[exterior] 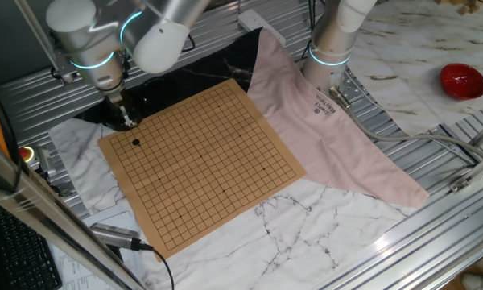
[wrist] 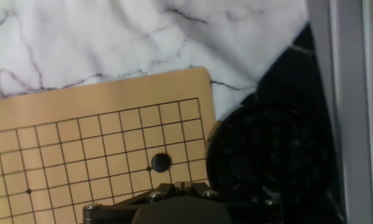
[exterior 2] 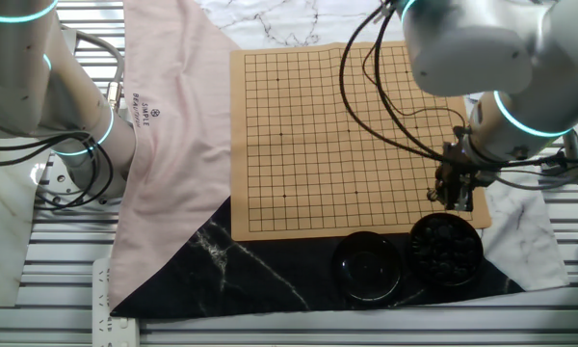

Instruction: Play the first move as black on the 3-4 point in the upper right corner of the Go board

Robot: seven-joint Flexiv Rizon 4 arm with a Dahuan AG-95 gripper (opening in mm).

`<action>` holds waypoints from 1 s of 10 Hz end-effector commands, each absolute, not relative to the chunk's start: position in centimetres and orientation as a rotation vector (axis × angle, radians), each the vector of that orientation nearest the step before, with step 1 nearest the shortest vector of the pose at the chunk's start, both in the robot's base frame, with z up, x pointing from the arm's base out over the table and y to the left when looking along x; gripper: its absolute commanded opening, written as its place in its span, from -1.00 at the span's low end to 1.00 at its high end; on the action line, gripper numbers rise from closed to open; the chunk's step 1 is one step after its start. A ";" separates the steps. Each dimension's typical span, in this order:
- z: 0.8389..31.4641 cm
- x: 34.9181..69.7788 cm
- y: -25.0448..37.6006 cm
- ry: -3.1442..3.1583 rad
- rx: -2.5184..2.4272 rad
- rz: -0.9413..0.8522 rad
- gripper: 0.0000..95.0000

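- Stone on the board: a single black stone [exterior: 136, 142] sits on a grid crossing of the wooden Go board [exterior: 217, 161], close to the board corner nearest the robot arm [exterior: 157, 32]. No other stone shows on the board.
- In the hand view the same stone [wrist: 160, 162] lies a few lines in from the two board edges meeting at that corner, just beside the bowl of black stones [wrist: 270, 162], which stands off the board. An exact line count is hard to settle, though the spot looks consistent with the 3-4 point.
- The claw [exterior: 127, 119] hangs above the board edge by that corner, apart from the stone; from the other fixed view the claw [exterior 2: 456, 193] is between the stone bowl [exterior 2: 446, 248] and the board. Its fingers are too small and blurred to show whether they are wide or narrow; it does not appear to carry anything.
- Judged from the layout, the placing step looks done and the arm is at the release-and-clear stage.
- What remains calls for a clean lift straight up from the board, without brushing the stone or the bowl, then a pull-back over the bench [exterior: 330, 225].
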State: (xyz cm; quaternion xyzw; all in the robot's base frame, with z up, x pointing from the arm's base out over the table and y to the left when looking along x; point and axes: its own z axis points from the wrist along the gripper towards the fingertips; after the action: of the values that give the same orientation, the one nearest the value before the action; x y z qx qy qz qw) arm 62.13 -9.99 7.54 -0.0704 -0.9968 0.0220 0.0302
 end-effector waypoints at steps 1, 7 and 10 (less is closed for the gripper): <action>8.8 61.3 -10.6 -3.072 -0.344 0.082 -1.00; 11.4 60.7 -11.1 -3.061 -0.366 0.098 -1.00; 11.4 60.7 -11.0 -3.036 -0.372 0.102 -1.00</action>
State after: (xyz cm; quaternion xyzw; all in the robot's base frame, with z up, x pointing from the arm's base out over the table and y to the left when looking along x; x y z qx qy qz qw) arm 60.67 -11.03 11.39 -0.1212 -0.9912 0.0328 0.0422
